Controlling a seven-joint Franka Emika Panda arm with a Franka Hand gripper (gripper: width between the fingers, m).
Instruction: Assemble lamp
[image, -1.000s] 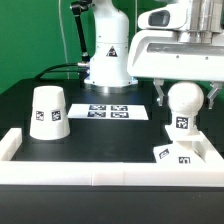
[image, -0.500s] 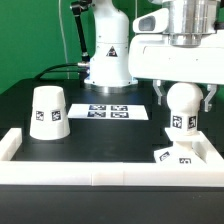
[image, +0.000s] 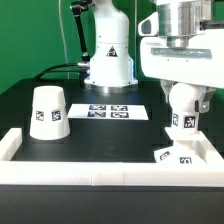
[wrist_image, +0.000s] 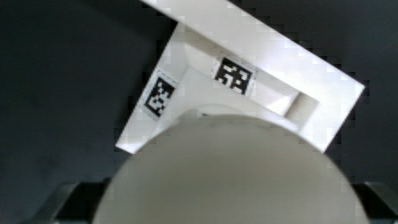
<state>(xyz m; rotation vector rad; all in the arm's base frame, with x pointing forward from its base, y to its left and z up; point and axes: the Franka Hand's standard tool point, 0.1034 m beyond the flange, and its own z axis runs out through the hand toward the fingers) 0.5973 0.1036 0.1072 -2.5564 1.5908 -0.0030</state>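
The rounded white bulb (image: 184, 110) stands upright on the slope-sided base (image: 172, 154) at the exterior view's right, in the corner of the white rail. My gripper (image: 184, 97) comes down from above and is shut on the bulb, one finger on each side of its rounded top. In the wrist view the bulb (wrist_image: 222, 165) fills the space between the two dark fingers of my gripper (wrist_image: 228, 205), with the marked base (wrist_image: 249, 75) beyond it. The tapered shade (image: 47, 112) stands mouth down, apart, at the exterior view's left.
The marker board (image: 113, 111) lies on the black table between the shade and the bulb. A white rail (image: 90, 171) runs along the front and up both sides. The arm's white pedestal (image: 108, 60) stands at the back.
My gripper's hand has turned about its upright axis while on the bulb, and the bulb's marker has shifted slightly with it. The base and shade have not moved.
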